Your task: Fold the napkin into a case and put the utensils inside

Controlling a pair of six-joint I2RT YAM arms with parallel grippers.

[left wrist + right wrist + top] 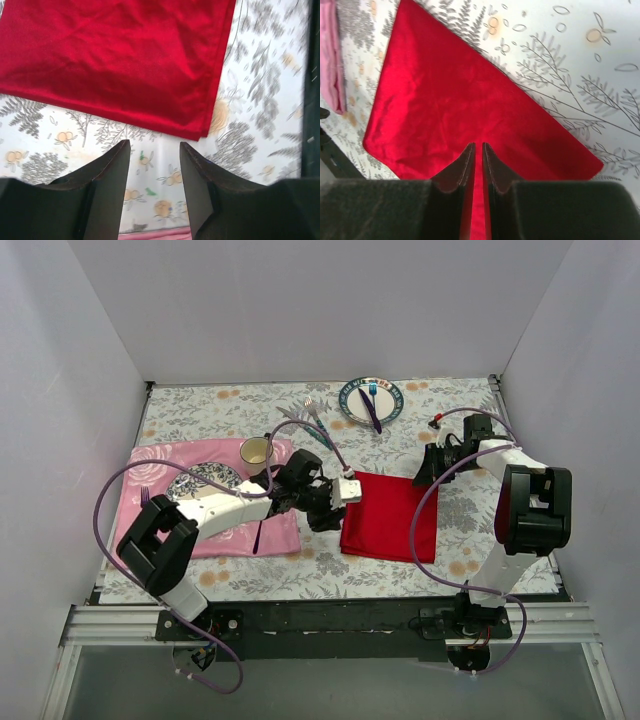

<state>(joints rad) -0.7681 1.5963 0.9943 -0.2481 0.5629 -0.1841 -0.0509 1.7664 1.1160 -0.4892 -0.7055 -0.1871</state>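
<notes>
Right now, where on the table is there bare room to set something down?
Free: the far left corner beyond the pink placemat, and the near strip before the napkin. Crowded: between placemat and napkin, where the left gripper hangs.

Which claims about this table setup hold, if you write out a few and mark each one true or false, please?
1. The napkin lies on the pink placemat. False: it lies on the floral tablecloth, to the right of the placemat.
2. The left gripper is open and empty. True.
3. The teal-handled utensils rest on the napkin. False: they lie on the tablecloth beyond it.
4. A blue fork and a purple knife sit on the far plate. True.
</notes>
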